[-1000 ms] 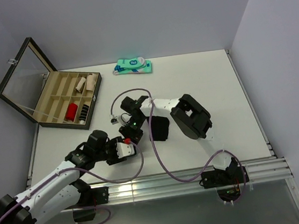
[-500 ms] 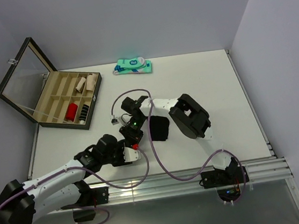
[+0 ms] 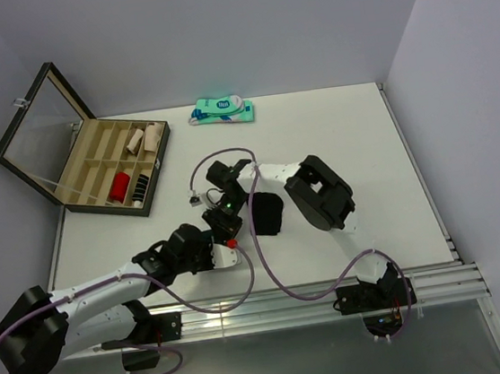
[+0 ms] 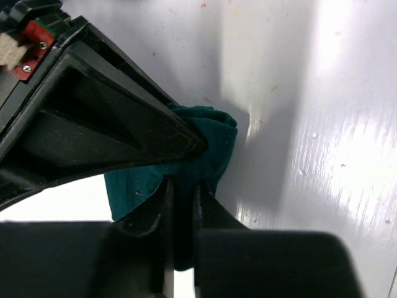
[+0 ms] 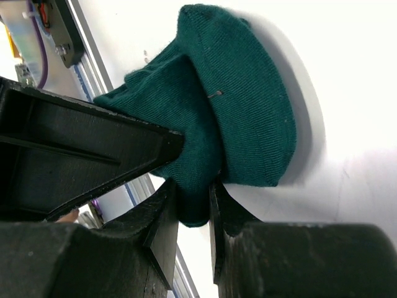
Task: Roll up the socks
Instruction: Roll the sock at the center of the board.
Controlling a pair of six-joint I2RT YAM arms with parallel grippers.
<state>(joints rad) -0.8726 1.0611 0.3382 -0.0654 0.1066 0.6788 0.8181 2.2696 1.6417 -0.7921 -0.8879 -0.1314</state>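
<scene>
Two claws meet just left of the black sock (image 3: 268,214), which lies flat on the white worktop (image 3: 362,138). From overhead, the left claw (image 3: 228,244) and the right claw (image 3: 221,222) hide whatever sits between their tips; only the wrist cameras show it. The left wrist view has the left claw pinched shut on a bunched fold of the green sock (image 4: 214,149), which rests on the worktop. The right wrist view has the right claw clamped on the same sock, its rounded end lying flat.

Far left of the black sock stands an open compartment box (image 3: 94,164) holding a red roll (image 3: 121,184) and beige rolls (image 3: 142,141). Behind the black sock, near the back edge, lies a teal packet (image 3: 223,111). Pale lilac walls (image 3: 258,23) enclose the worktop.
</scene>
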